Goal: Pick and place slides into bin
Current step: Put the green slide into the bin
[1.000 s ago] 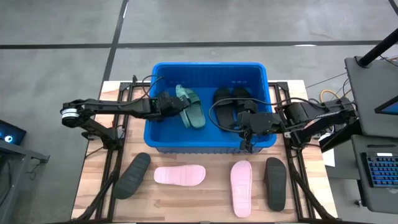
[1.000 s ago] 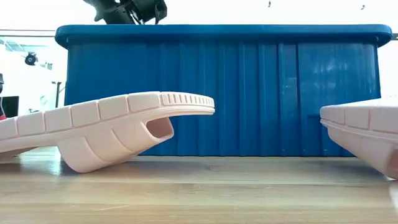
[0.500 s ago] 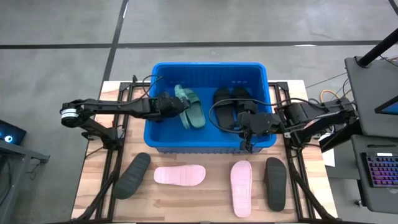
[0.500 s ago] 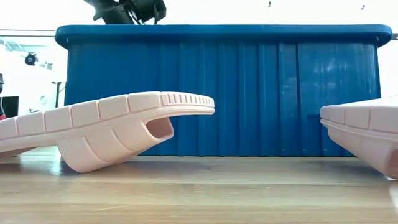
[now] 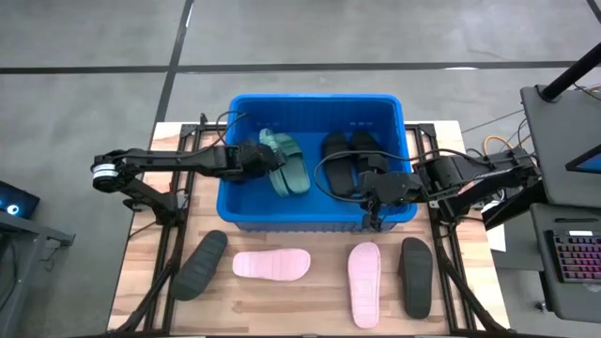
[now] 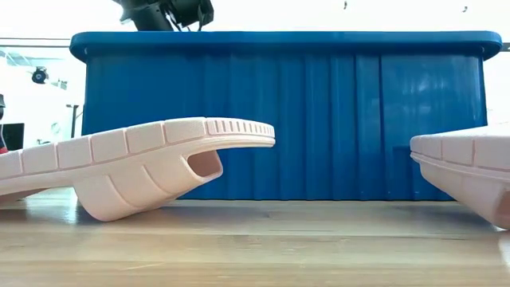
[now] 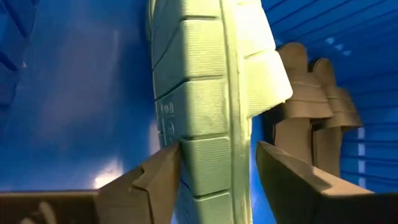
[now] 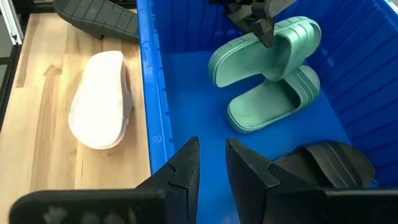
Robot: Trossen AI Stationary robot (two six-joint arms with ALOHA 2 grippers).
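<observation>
Watching left gripper (image 5: pixel 255 156) inside big bright-blue ribbed plastic bin (image 5: pixel 246 218): jaws apart, straddling upper dark-green rubber slide (image 7: pixel 205 93), which stands between my fingertips (image 7: pixel 163 177); cannot tell if pads touch it. Second green slide (image 8: pixel 277 99) lies just under it. Right gripper (image 8: pixel 211 163) hovers over bin's near wall, jaws nearly together, empty; black slide pair (image 5: pixel 349 158) just ahead. Pink (image 5: pixel 271 264) and charcoal (image 5: pixel 416 276) slides wait on wooden table (image 5: pixel 300 302).

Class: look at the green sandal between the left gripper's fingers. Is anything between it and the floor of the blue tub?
Partly: the green rubber slide at the left gripper leans on its twin green slide, already in the blue plastic bin.
</observation>
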